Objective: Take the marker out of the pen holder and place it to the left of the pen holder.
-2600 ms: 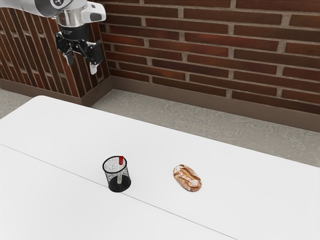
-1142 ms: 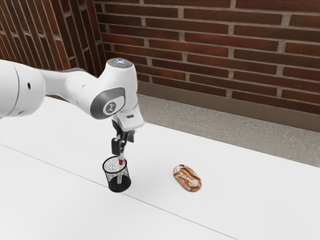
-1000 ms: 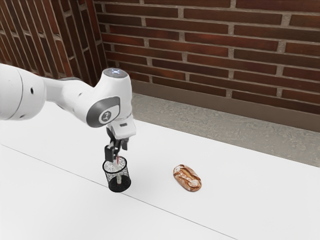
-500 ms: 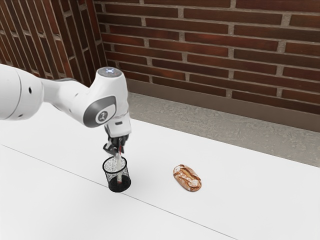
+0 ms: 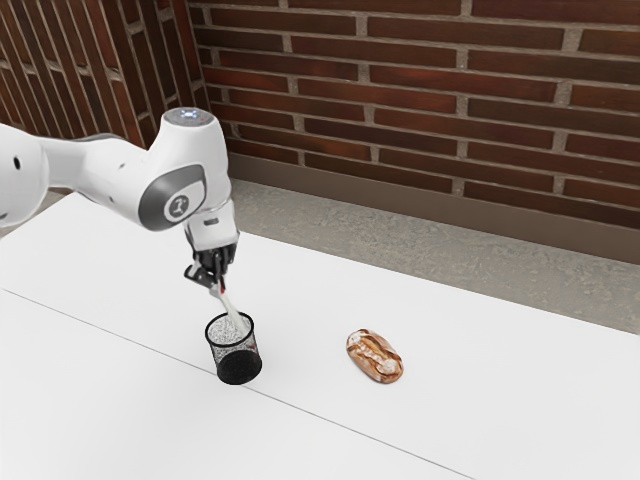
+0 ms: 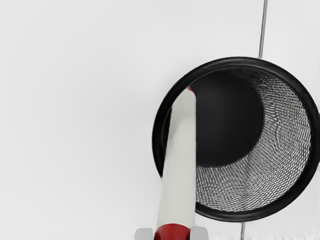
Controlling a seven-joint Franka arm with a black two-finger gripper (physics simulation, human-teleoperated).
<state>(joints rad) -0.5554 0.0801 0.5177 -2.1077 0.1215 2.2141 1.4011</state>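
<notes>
Two fingers of the black gripper (image 5: 218,287) pinch the white-and-red marker (image 5: 233,313) at its width, upper end gripped, shaft slanting down inside the mesh pen holder's rim (image 6: 240,62); clearing it likely requires lifting along that slant.

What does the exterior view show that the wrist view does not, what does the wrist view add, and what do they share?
Exterior view: the white, jointed robot arm, the oval, brown-crusted bread loaf and the red brick wall.
Wrist view: a look down through the round mouth of the black mesh pen holder onto its dark inner floor.
Both: that pen holder, the white-and-red marker leaning with its lower part inside, the black gripper's fingertips closed on its upper end, and the white tabletop.
</notes>
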